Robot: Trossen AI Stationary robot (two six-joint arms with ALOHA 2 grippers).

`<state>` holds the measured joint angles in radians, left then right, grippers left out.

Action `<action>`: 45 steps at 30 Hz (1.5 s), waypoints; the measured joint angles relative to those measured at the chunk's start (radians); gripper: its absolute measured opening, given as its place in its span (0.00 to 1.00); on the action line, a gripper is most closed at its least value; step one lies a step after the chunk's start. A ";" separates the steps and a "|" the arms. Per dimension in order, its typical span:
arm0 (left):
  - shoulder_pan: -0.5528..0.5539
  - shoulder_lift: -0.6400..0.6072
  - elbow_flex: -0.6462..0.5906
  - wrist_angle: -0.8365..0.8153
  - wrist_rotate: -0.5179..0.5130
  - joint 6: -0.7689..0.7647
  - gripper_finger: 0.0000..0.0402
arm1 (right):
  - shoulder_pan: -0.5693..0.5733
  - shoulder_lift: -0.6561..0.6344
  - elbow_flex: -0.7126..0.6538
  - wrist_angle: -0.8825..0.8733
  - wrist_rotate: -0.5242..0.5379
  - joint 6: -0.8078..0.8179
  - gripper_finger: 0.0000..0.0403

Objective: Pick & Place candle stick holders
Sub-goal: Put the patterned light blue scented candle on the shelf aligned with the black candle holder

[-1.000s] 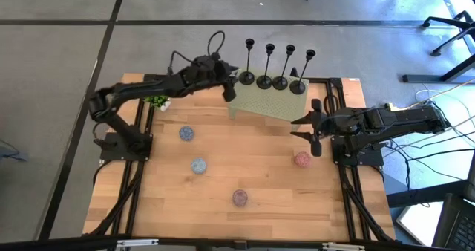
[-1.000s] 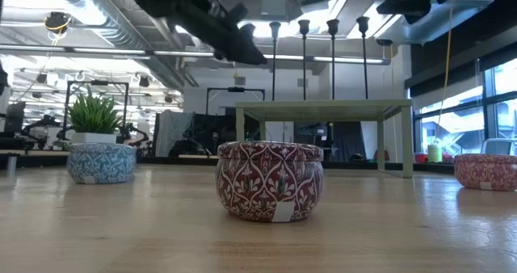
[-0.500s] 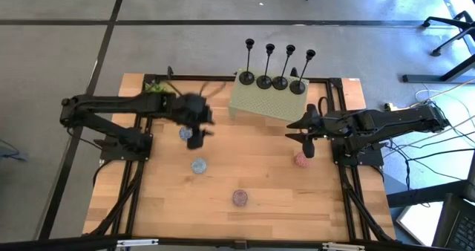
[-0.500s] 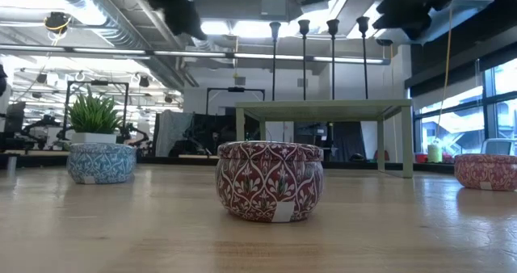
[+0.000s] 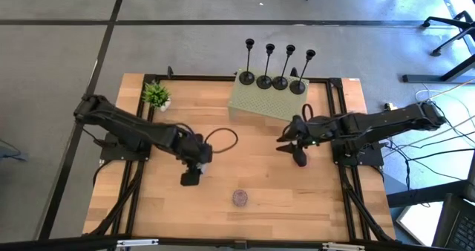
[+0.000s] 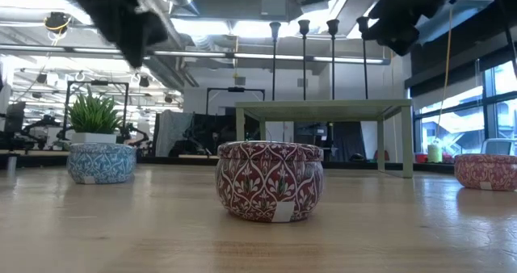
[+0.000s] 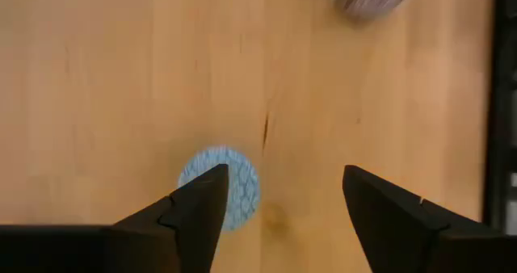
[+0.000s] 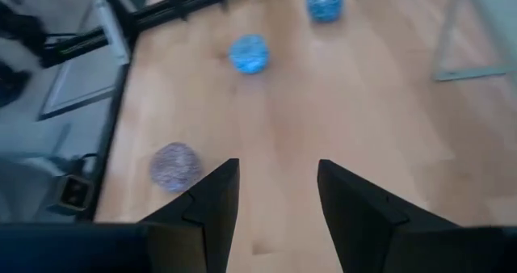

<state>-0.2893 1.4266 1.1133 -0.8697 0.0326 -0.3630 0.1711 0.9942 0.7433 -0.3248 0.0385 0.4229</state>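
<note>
While all four candle stick holders [image 5: 277,67] stand upright in a row on the far edge of the green stand [image 5: 267,102], left gripper [image 5: 191,179] hovers well in front of the stand over a blue tin [image 7: 230,186], fingers spread, empty. Right gripper [image 5: 289,143] hangs just beside the stand's near right corner, fingers parted, empty.

High view: looking straight down over the wooden tabletop [image 5: 260,177]. Low view: looking level across it. Both are showing the patterned maroon tin [image 5: 240,198] [image 6: 270,180].
</note>
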 joint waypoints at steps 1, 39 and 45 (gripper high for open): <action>-0.007 0.026 0.000 -0.008 -0.006 -0.011 0.62 | 0.000 0.007 0.000 0.013 -0.017 0.000 0.43; 0.045 0.224 -0.002 -0.092 -0.104 0.140 0.74 | -0.001 0.054 -0.001 0.024 -0.101 -0.004 0.43; 0.066 0.247 -0.001 -0.092 -0.084 0.146 0.74 | -0.001 0.053 -0.001 0.024 -0.099 -0.004 0.43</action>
<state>-0.2232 1.6734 1.1122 -0.9619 -0.0517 -0.2167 0.1703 1.0477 0.7425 -0.3008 -0.0601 0.4187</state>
